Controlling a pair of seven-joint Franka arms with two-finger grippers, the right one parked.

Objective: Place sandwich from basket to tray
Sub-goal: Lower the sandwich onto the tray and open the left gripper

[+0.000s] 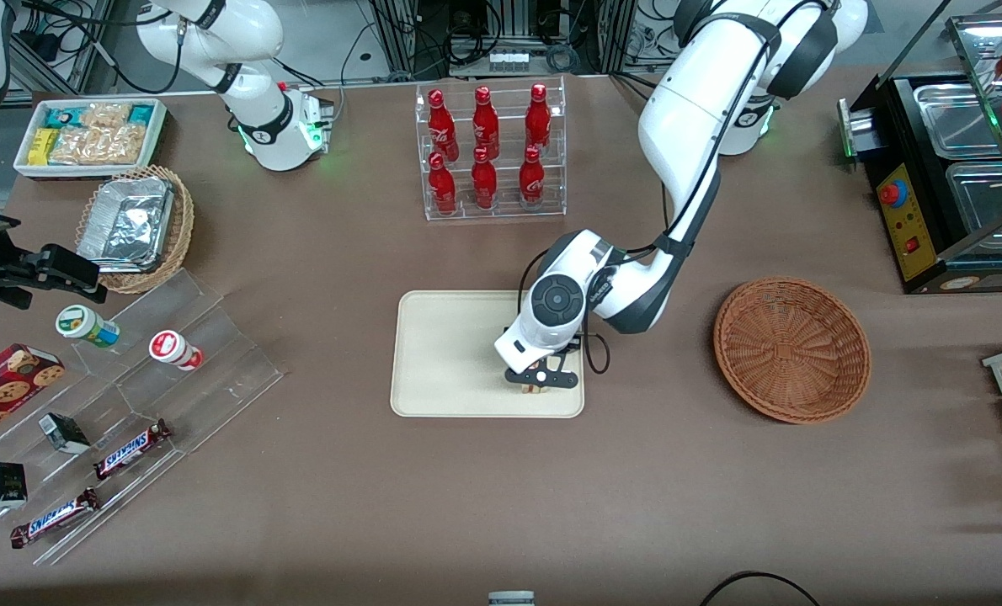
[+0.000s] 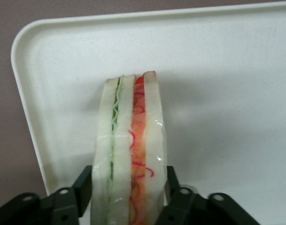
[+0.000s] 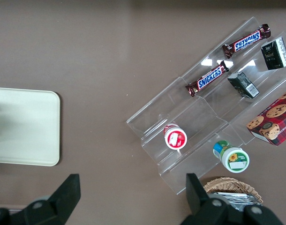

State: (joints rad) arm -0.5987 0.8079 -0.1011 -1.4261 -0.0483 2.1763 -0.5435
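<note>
My left gripper [image 1: 540, 380] hangs low over the cream tray [image 1: 442, 353], near the tray corner closest to the front camera and to the basket. It is shut on the sandwich [image 2: 131, 150], a white-bread wedge with green and red-orange filling; a black finger [image 2: 83, 183] presses each outer slice. In the wrist view the sandwich stands on edge against the tray's floor [image 2: 218, 70]. From the front only a sliver of the sandwich [image 1: 537, 386] shows under the fingers. The reddish-brown wicker basket [image 1: 791, 349] sits empty beside the tray, toward the working arm's end.
A clear rack of red bottles [image 1: 494, 151] stands farther from the front camera than the tray. Toward the parked arm's end are a stepped acrylic display [image 1: 156, 370] with snacks, a lighter wicker basket with foil [image 1: 135, 227] and a white snack tray [image 1: 88, 135]. A black machine [image 1: 947, 168] stands at the working arm's end.
</note>
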